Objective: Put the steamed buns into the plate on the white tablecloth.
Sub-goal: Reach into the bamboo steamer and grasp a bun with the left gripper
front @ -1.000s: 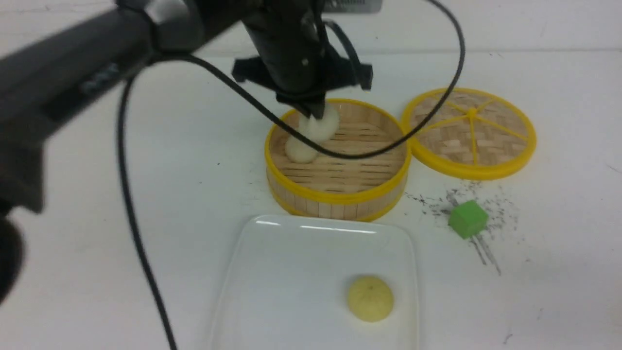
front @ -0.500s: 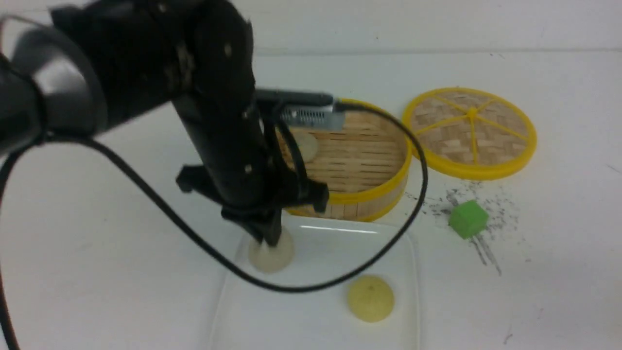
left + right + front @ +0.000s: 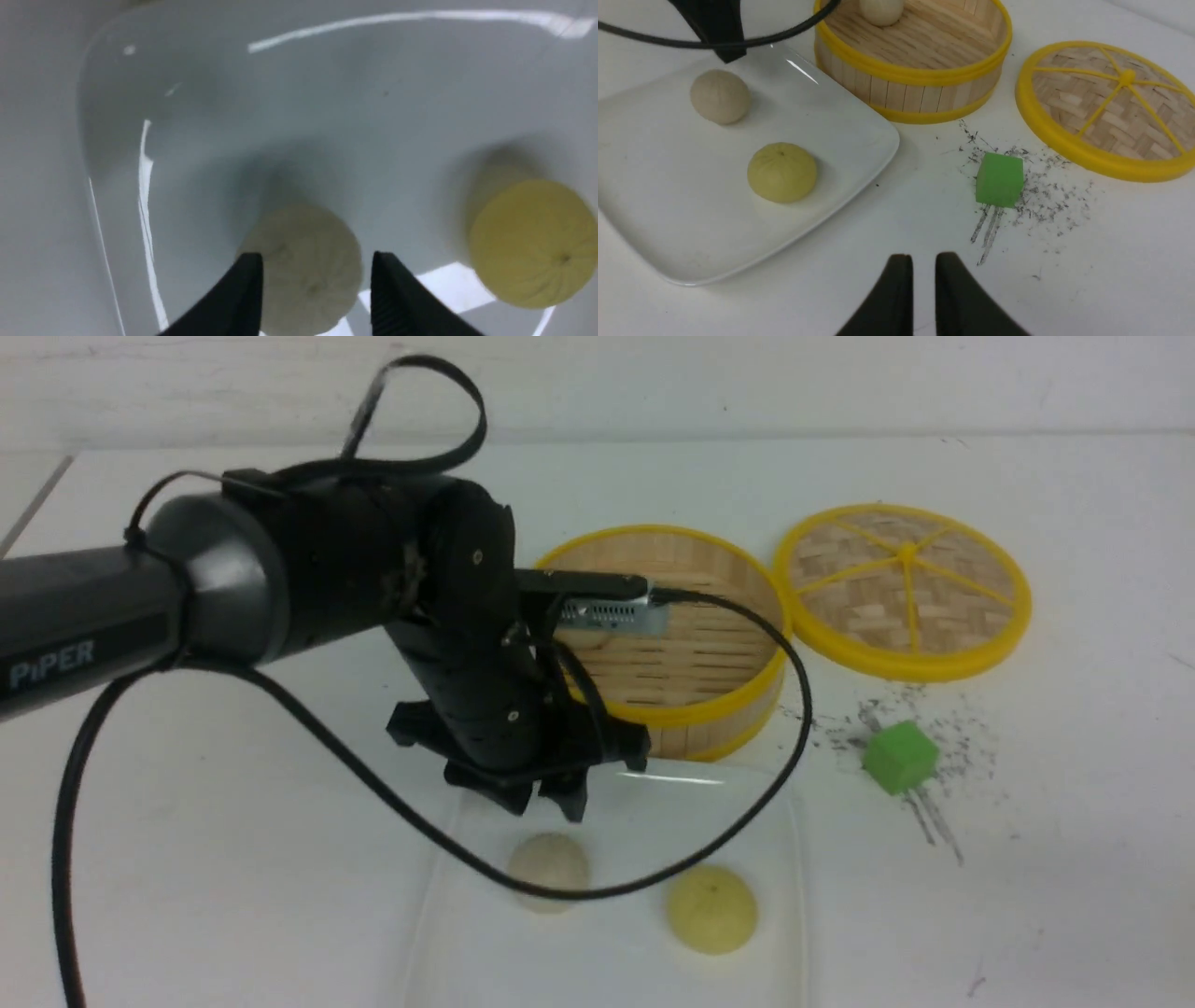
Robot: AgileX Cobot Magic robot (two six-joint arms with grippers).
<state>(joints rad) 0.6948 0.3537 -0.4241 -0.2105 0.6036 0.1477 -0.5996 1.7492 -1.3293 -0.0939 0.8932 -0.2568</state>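
An off-white steamed bun [image 3: 549,871] lies on the white plate [image 3: 653,812], just below my left gripper [image 3: 546,803]. In the left wrist view that gripper [image 3: 314,255] stands open above the bun [image 3: 299,233], not touching it. A pale yellow bun [image 3: 711,908] sits on the plate to its right. Another off-white bun [image 3: 881,10] rests inside the bamboo steamer [image 3: 915,74]. My right gripper [image 3: 923,259] hovers over the white tablecloth [image 3: 1064,261] near the plate's corner. Its fingers are only slightly apart, with nothing between them.
The steamer [image 3: 681,709] stands just behind the plate, its woven lid [image 3: 904,590] flat on the cloth to the right. A green cube [image 3: 898,756] sits among dark scuff marks right of the plate. The left arm's black cable [image 3: 747,821] loops over the plate.
My left gripper carried an off-white bun from the steamer to the plate, opened and let it go. The bun now lies free on the plate.
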